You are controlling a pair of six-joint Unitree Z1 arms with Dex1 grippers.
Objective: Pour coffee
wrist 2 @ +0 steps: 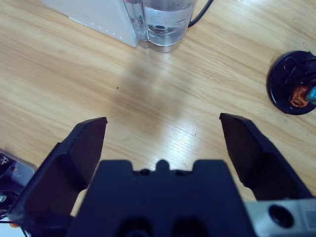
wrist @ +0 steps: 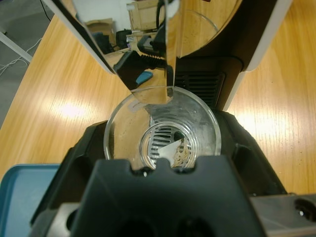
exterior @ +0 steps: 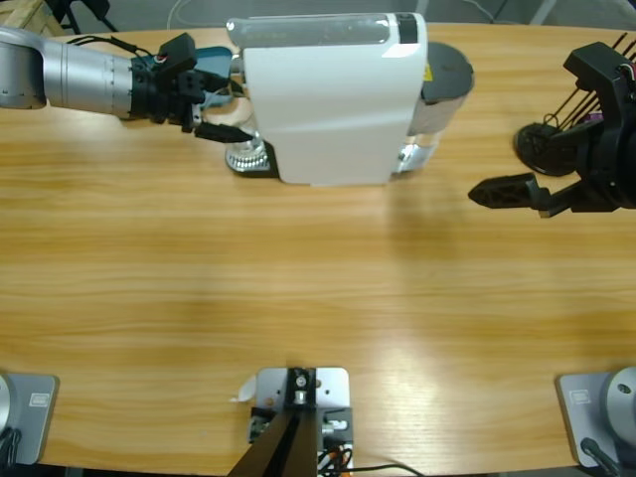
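- At the far-left end of the white coffee machine (exterior: 333,99), the left gripper (exterior: 214,104) reaches in from the left edge, its fingers either side of a clear glass (wrist: 163,131) on the drip grille (wrist: 165,145).
- Glass sits dead ahead between the fingers, upright under the chrome spout (wrist: 165,54); whether they clamp it or just flank it, cannot tell.
- Coffee: only a faint amber trace at the glass bottom, hard to confirm.
- Left arm is plainly nearer; right gripper (wrist 2: 163,143) hovers well apart over bare worktop (exterior: 318,298), fingers wide apart, empty.
- Dark capsule holder (wrist 2: 294,84) lies near the right gripper.
- No readable brand or writing; a yellow sticker by the water tank (exterior: 442,84) is illegible.
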